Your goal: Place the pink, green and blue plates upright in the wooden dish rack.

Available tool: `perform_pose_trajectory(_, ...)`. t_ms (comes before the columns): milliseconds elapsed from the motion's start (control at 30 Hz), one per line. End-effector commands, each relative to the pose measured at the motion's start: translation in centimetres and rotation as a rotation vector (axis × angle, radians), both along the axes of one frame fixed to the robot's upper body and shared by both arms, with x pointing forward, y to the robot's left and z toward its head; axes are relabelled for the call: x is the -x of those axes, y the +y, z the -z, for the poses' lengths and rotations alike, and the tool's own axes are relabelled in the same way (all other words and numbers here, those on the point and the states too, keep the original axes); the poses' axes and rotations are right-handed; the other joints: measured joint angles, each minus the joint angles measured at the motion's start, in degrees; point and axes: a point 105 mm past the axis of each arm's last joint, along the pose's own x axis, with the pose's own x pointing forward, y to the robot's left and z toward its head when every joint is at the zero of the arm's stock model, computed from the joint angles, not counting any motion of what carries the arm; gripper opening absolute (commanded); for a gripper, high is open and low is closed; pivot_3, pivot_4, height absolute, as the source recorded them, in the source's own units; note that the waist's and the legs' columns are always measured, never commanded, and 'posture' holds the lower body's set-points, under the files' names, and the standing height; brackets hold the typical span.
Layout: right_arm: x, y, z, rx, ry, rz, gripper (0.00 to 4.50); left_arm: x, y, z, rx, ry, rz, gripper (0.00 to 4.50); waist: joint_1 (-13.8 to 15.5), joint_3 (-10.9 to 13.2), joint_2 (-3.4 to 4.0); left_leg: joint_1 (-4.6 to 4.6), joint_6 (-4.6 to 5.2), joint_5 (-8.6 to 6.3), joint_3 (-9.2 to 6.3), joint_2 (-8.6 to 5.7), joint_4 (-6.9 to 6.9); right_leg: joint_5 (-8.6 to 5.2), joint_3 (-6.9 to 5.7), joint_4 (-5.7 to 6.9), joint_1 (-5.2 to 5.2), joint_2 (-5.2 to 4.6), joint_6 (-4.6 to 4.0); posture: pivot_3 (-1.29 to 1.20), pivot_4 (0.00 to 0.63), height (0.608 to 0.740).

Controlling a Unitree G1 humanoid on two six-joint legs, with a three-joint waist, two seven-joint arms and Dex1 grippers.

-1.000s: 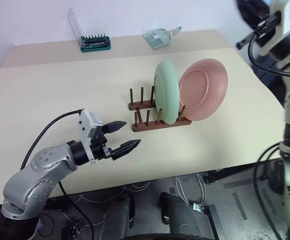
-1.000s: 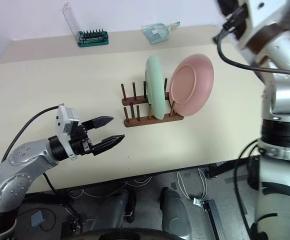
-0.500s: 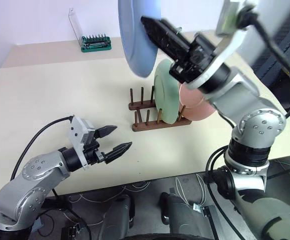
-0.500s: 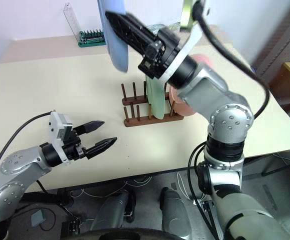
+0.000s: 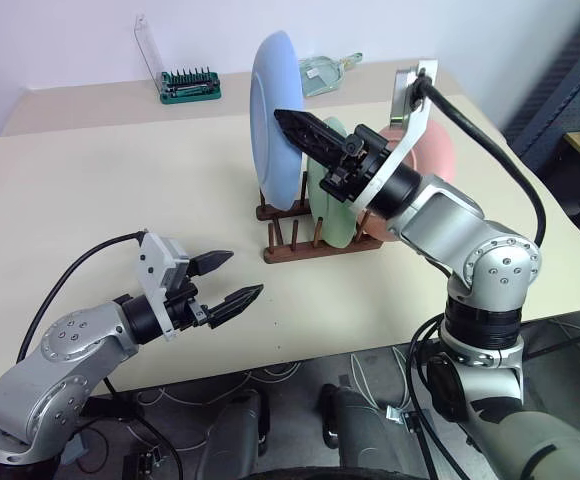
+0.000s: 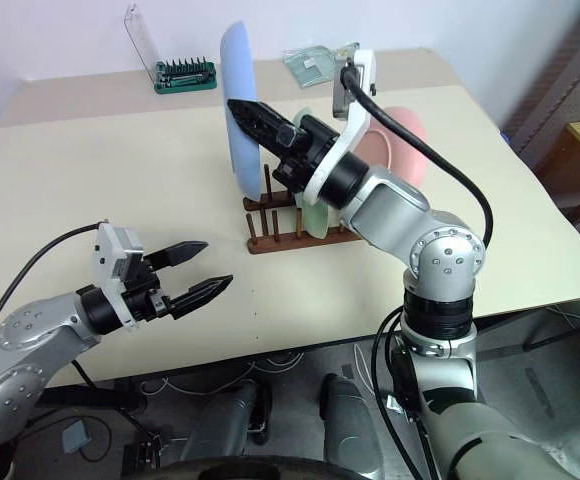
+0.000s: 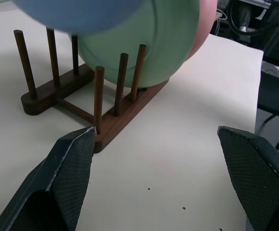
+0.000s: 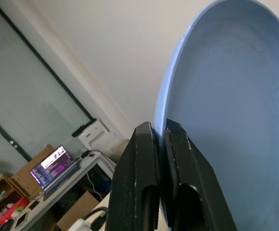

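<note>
Right claw (image 5: pixel 295 125) is clamped on the rim of the blue plate (image 5: pixel 270 120), holding it edge-on and upright above the wooden dish rack (image 5: pixel 315 232), prob. so it can drop straight between free pegs. Green plate (image 5: pixel 328 200) and pink plate (image 5: pixel 425 160) already stand in the rack's slots at its 3 o'clock end; empty pegs sit toward 9 o'clock, under the blue one. Left claw (image 5: pixel 228 280) hovers w/ fingers apart over the surface (image 5: pixel 90 200), at approx. 8 o'clock from the rack, holding nothing; likely just parked clear.

Hard to tell: the blue plate's lower edge vs. the pegs, touching or not. Right arm covers much of the green and pink plates. Bit holder (image 5: pixel 191 85) sits at the far edge.
</note>
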Motion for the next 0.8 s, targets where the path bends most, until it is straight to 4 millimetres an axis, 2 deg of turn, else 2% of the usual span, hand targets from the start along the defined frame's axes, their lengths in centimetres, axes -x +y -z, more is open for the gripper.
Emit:
perform_pose_trajectory(33, 0.2, 0.0, -0.2, -0.008, 0.014, -0.012, 0.03, 0.3, -0.1, -1.1, -0.009, -0.054, 0.012, 4.17, 0.0, 0.0, 0.0, 0.0, 0.0, 0.0, 0.0, 0.0, 0.0, 0.0, 0.0, 0.0, 0.0, 0.01, 0.0, 0.0, 0.15, 0.74)
perform_pose_trajectory(267, -0.6, -0.2, 1.4, 0.026, 0.118, 0.007, 0.03, 0.1, 0.1, -1.3, -0.014, -0.075, -0.007, 4.17, -0.01, 0.0, 0.0, 0.0, 0.0, 0.0, 0.0, 0.0, 0.0, 0.0, 0.0, -0.02, 0.01, 0.01, 0.0, 0.0, 0.15, 0.74)
perform_pose_trajectory(467, -0.8, -0.3, 1.8, 0.04, 0.147, 0.012, 0.03, 0.1, 0.0, -1.3, -0.017, -0.078, -0.005, 4.17, -0.01, 0.0, 0.0, -0.01, 0.0, 0.0, 0.0, 0.01, -0.01, -0.01, 0.0, -0.04, 0.01, 0.01, 0.01, 0.0, 0.15, 0.74)
perform_pose_trajectory(567, -0.9, -0.3, 1.8, 0.041, 0.152, 0.013, 0.9, 0.1, -0.1, -1.2, -0.018, -0.074, -0.001, 4.17, -0.01, 0.0, 0.0, -0.02, 0.0, 0.0, 0.0, 0.01, -0.01, -0.01, 0.0, -0.07, 0.01, 0.01, 0.01, 0.0, 0.15, 0.74)
perform_pose_trajectory(800, -0.8, -0.3, 1.8, 0.054, 0.143, 0.018, 4.39, 0.1, -0.2, -1.2, -0.017, -0.071, 0.004, 4.17, -0.02, 0.0, 0.0, -0.04, 0.0, 0.0, 0.0, 0.01, -0.05, -0.01, 0.0, -0.2, 0.02, 0.01, 0.01, 0.0, 0.15, 0.74)
